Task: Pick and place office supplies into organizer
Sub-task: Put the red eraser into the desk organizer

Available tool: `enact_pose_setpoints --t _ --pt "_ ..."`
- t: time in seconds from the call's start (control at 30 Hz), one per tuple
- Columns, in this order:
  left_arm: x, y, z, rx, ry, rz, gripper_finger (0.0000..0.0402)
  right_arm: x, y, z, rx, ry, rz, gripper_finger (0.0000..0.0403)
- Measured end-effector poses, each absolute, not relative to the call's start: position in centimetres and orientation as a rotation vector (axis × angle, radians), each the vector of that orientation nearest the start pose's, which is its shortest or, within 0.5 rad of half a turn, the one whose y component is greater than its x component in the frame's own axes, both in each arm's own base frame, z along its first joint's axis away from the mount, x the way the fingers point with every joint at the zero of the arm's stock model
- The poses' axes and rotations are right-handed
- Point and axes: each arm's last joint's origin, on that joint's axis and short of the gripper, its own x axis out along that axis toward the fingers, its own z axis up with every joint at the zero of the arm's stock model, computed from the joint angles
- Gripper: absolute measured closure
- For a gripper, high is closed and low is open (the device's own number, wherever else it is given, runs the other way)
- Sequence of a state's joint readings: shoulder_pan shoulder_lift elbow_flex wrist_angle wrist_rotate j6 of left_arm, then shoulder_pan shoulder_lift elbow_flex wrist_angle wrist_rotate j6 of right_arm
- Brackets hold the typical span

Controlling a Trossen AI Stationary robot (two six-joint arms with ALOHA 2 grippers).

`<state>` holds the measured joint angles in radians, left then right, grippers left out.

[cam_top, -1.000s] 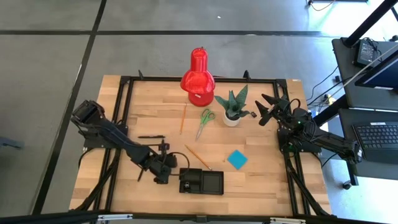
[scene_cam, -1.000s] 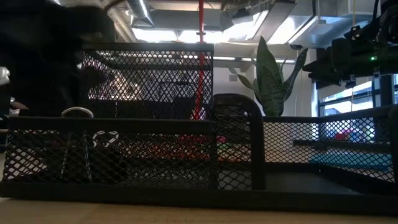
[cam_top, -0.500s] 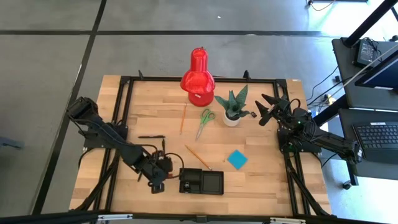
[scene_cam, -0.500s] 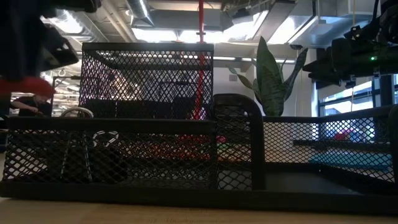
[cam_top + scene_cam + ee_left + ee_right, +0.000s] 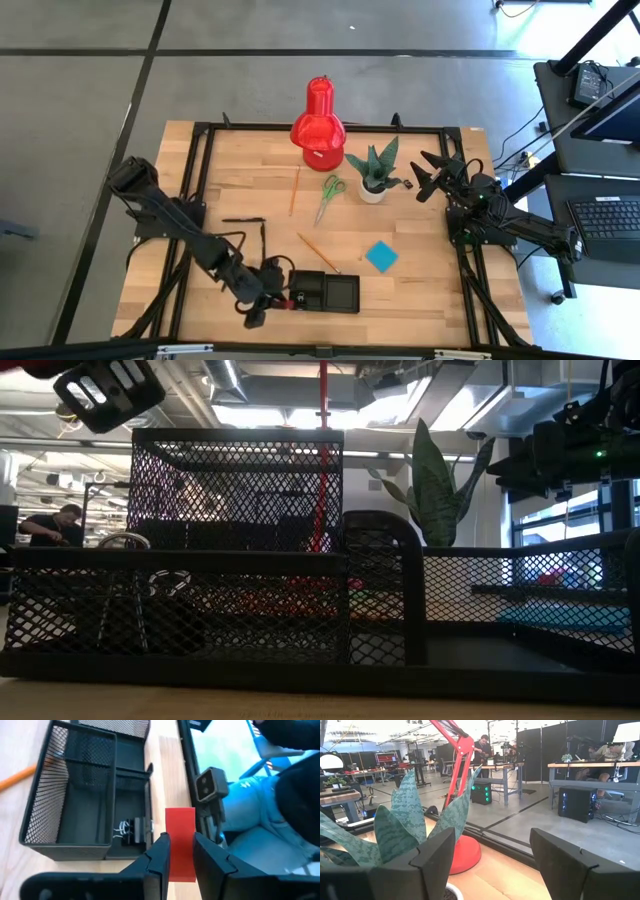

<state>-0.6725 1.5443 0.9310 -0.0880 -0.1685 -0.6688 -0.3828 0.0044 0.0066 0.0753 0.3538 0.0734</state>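
My left gripper [image 5: 276,299] hangs just left of the organizer [image 5: 325,292], a low black mesh tray, and is shut on a small red piece [image 5: 180,827]. In the low view this gripper [image 5: 100,390] shows high at the left, above the mesh. Black clips [image 5: 131,832] lie in the organizer's narrow compartment. My right gripper [image 5: 425,176] waits open at the table's right, beside the potted plant [image 5: 375,170]. On the table lie a black pen [image 5: 243,220], two pencils [image 5: 318,252], green-handled scissors [image 5: 328,197] and a blue note pad [image 5: 381,256]. My left gripper pinches the flat red piece by its two long sides [image 5: 171,851] between its two fingers. The fingers slant down from the table's left toward the organizer and lie along the piece. The piece's far end [image 5: 180,815] sticks out past the fingertips, lifted clear of the table.
A big red lamp [image 5: 318,120] stands at the table's far edge, next to the plant. A black frame [image 5: 200,180] runs around the tabletop. A person [image 5: 55,525] sits far back in the room beyond the table.
My left gripper has risen with the red piece and swung toward the table's near edge, ending beside the organizer's left end. It has tipped up from pointing steeply down to a shallower slant. The piece has stayed between the fingers.
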Motion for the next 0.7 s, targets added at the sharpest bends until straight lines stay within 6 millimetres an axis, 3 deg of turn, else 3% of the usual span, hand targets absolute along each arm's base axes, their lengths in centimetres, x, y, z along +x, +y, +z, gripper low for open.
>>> enact_pose_setpoints --t 0.3,0.57,0.7 --pt "26.1 -21.3 19.4 -0.292 0.714 -0.182 0.0335 8.5 -4.5 17.3 0.066 -0.105 -0.734 0.0143" --pt "27.1 -24.7 20.6 -0.114 0.623 -0.209 0.0343 8.5 -4.5 17.2 0.072 -0.107 -0.722 0.0143" --pt "27.6 -25.5 19.8 -0.067 0.656 -0.159 0.0343 8.5 -4.5 17.2 0.090 -0.114 -0.721 0.0143"
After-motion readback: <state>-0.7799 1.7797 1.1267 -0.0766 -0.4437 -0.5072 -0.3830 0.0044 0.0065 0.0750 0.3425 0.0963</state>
